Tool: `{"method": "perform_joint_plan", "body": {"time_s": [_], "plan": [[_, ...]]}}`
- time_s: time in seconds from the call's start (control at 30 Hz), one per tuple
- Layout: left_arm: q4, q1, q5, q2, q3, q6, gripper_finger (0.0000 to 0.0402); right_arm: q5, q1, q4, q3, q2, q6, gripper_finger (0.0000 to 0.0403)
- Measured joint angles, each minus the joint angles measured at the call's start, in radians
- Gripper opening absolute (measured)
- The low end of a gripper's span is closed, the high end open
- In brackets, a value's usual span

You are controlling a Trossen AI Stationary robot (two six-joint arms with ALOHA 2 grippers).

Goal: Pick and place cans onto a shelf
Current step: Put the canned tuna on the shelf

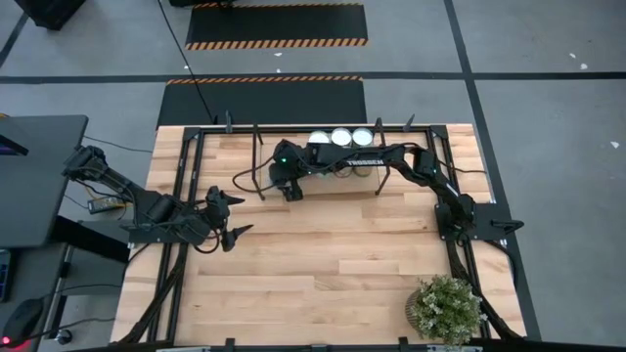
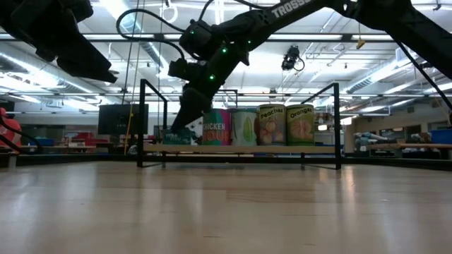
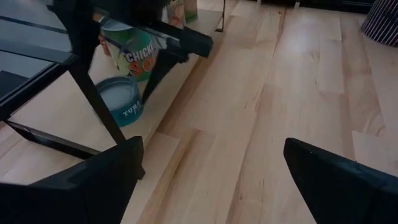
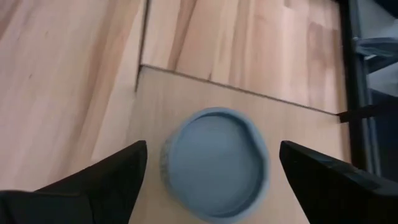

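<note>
The right arm is hiding part of the shelf from above. The right claw is hovering, spread, over a flat round tuna tin sitting on the pale wood board. Four taller cans are standing alongside. The left claw is waiting spread above bare tabletop.

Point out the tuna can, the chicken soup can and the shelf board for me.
tuna can (image 4: 216,163): right wrist view, middle of its round top.
chicken soup can (image 3: 138,59): left wrist view, on its label.
shelf board (image 4: 298,124): right wrist view, bare wood beside the tuna can.
</note>
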Motion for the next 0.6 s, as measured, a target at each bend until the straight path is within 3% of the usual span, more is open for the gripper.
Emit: {"method": "perform_joint_plan", "body": {"time_s": [0.37, 0.6], "plan": [[-0.003, 0.0, 0.021, 0.0, 0.0, -0.01, 0.0396, 0.012, 0.02, -0.06, 0.102, 0.0, 0.017, 0.0375], [-0.003, 0.0, 0.056, 0.0, 0.0, -0.015, 0.0396, 0.131, 0.068, -0.057, 0.111, 0.025, 0.048, 0.0374]]}}
